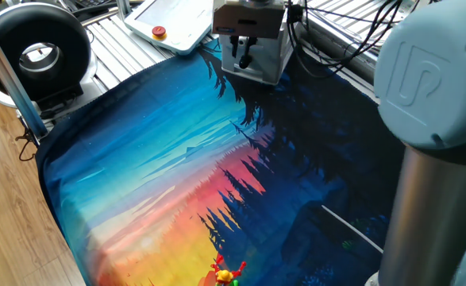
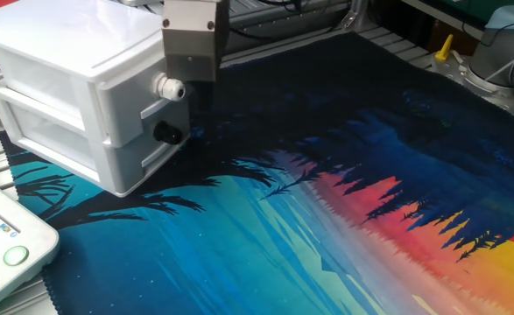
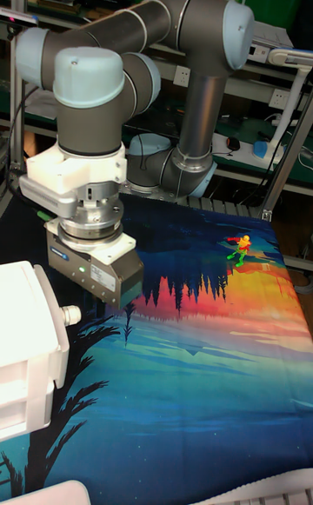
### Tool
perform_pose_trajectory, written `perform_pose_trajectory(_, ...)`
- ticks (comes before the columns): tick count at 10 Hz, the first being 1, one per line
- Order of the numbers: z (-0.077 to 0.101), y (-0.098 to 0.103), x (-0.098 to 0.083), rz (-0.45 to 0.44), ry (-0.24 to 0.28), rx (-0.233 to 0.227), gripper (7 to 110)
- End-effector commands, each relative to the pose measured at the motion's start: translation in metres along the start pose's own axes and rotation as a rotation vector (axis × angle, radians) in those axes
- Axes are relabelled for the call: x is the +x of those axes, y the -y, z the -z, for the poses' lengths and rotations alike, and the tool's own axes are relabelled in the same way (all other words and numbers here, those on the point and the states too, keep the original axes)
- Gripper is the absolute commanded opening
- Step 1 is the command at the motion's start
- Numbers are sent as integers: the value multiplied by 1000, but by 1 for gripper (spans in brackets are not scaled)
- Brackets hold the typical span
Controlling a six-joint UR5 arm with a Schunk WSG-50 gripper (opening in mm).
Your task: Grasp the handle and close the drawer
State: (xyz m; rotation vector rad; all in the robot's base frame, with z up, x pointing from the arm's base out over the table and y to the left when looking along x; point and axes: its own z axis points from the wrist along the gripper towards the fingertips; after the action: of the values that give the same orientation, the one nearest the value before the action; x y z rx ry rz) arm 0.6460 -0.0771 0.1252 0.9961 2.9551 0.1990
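Here your hand (image 2: 189,84) hangs just beside the white knob (image 2: 168,87) on the drawer (image 2: 81,92); you cannot tell how wide its fingers stand. The drawer sits at the edge of the sunset-print mat (image 2: 344,219) on the tabletop.

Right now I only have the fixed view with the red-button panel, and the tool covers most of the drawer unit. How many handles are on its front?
Observer: Two. The other fixed view shows a white knob above a black knob on the front of the drawer unit.
Operator: Where is the tool relative to those?
Observer: In that same view the tool is at the height of the white knob, close beside it and well above the black one.
Operator: Has it closed on the white knob?
Observer: No. In the tall fixed view the white knob shows whole beside the tool's lower corner, with no finger visible around it.
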Motion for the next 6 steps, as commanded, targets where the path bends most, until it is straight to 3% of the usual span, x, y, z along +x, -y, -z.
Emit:
perform_pose_trajectory(1, -1, 1, -13, 38, 21, -8, 44)
perform_pose_trajectory(3, -4, 3, -24, 50, 25, -23, 44)
perform_pose_trajectory(6, -10, 7, -40, 30, 50, 5, 44)
